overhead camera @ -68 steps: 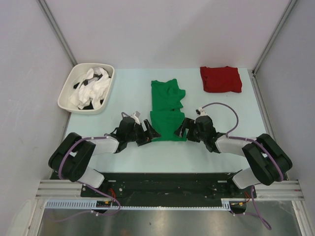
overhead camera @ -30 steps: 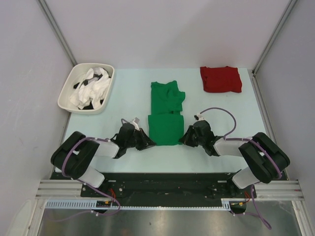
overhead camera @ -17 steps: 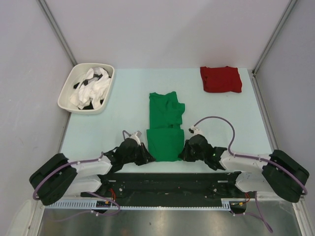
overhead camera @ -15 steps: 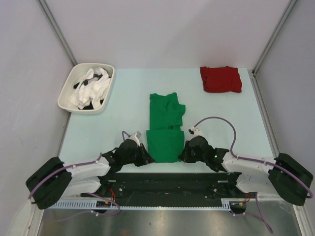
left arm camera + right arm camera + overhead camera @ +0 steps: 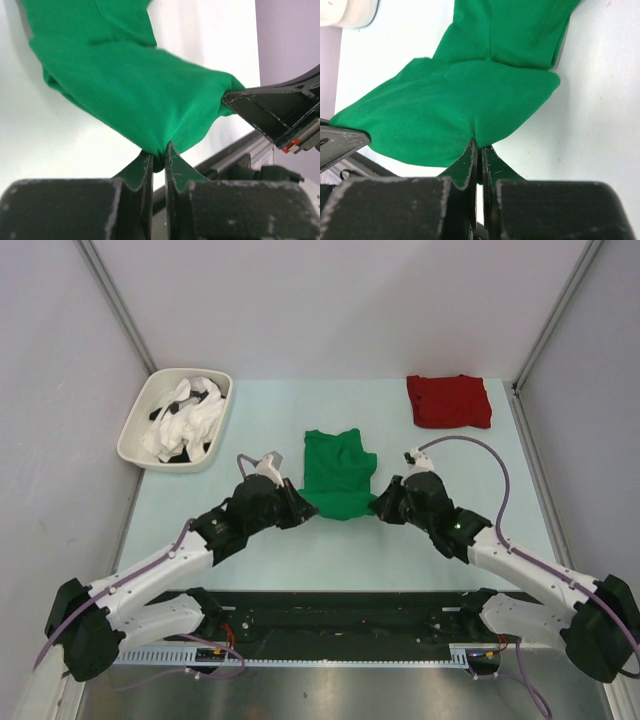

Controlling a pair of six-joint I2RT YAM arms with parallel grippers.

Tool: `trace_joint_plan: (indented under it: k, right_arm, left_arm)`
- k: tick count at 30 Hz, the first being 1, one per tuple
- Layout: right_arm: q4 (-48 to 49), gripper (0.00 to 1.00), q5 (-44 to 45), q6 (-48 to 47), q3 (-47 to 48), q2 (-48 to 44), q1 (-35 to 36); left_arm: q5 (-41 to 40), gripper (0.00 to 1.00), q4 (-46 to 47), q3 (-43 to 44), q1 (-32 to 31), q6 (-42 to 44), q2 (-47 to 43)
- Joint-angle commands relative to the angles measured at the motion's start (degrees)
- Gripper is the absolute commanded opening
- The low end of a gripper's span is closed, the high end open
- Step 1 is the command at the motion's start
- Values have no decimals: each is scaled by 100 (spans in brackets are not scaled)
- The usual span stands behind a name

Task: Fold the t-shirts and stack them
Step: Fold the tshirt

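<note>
**Green shirt pinched at both near corners**

Grey walls close in a pale table (image 5: 260, 440), with my two bases bolted at its near edge. Both my arms reach forward and inward across it, meeting at the middle.

Between them is the green shirt (image 5: 338, 472), in the centre of the table. Its far part, with the neck and sleeves, lies flat on the surface; its near edge is raised and bunched between my two claws, hanging as a doubled-over fold. From my wrists I see that fold stretched from one claw to the other, sagging a little in the middle.

Well apart from it, at the far right corner, the red shirt (image 5: 449, 401) lies folded square and flat, touched by nothing.

At the far left sits a white bin (image 5: 138, 445) holding a heap of white cloth (image 5: 186, 418) with some dark bits mixed in.

My left claw (image 5: 158, 162) is clamped on the green shirt's near left corner: the fingers (image 5: 145, 172) stand almost together with a wad of green cloth squeezed between their tips.

My right claw (image 5: 479, 149) is clamped on the near right corner, fingers pressed tight with only a thin pinch of the cloth caught at the tips.
</note>
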Motion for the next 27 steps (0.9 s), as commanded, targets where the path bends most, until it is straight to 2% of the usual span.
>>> trace_joint_plan:
  k: [1, 8, 15, 27]
  right_arm:
    - [310, 0, -556, -358, 420, 608, -531]
    - [1047, 0, -1146, -402, 1193, 1979, -1217]
    - [1224, 0, -1454, -375, 1993, 3034, -1692]
    - [1532, 0, -1920, -270, 2942, 4528, -2254]
  left_arm:
    - [151, 2, -117, 608, 541, 573, 527]
    - [916, 0, 165, 1443, 1307, 1012, 1845]
    - [1584, 0, 630, 2077, 1843, 1048, 3060]
    - [2095, 0, 913, 3148, 2476, 1004, 4554]
